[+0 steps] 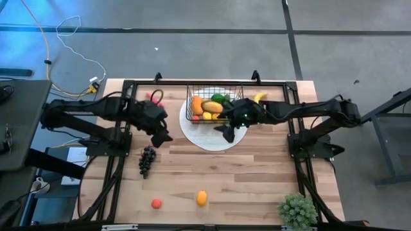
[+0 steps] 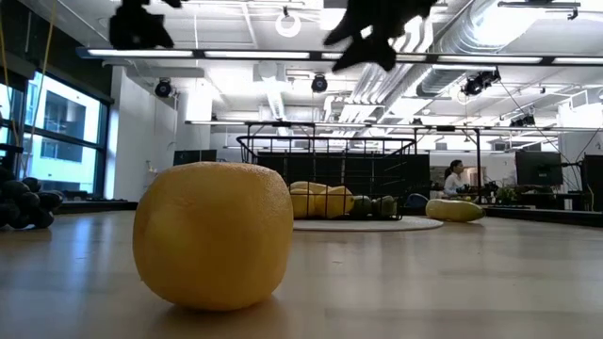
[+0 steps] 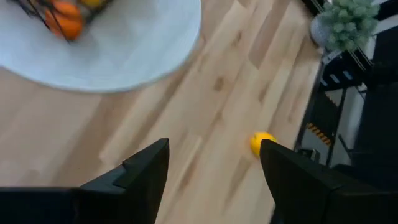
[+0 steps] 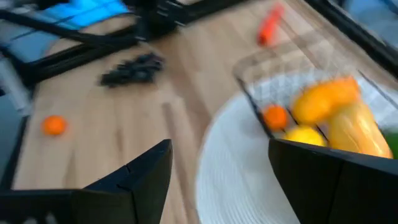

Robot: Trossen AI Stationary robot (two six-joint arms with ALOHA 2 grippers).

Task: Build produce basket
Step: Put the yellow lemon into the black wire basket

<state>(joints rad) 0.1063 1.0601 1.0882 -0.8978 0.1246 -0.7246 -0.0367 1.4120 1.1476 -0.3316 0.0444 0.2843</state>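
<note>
The black wire basket (image 1: 214, 102) stands on a round white plate (image 1: 209, 138) and holds mangoes, a lemon and green pieces (image 4: 326, 102). A banana (image 1: 260, 97) lies right of the basket and a red piece (image 1: 154, 97) lies to its left. Dark grapes (image 1: 148, 160), a tomato (image 1: 156, 203) and a lemon (image 1: 201, 197) lie on the near half of the table. My left gripper (image 1: 160, 136) hangs open above the table, left of the plate (image 3: 214, 168). My right gripper (image 1: 228, 133) is open over the plate's near part (image 4: 217, 168).
A spiky green potted plant (image 1: 297, 210) stands at the table's near right corner. The black arm frames run along the left and right table edges. In the low view the lemon (image 2: 212, 247) fills the foreground, with the basket (image 2: 330, 179) behind it. A person (image 2: 456, 176) is far off.
</note>
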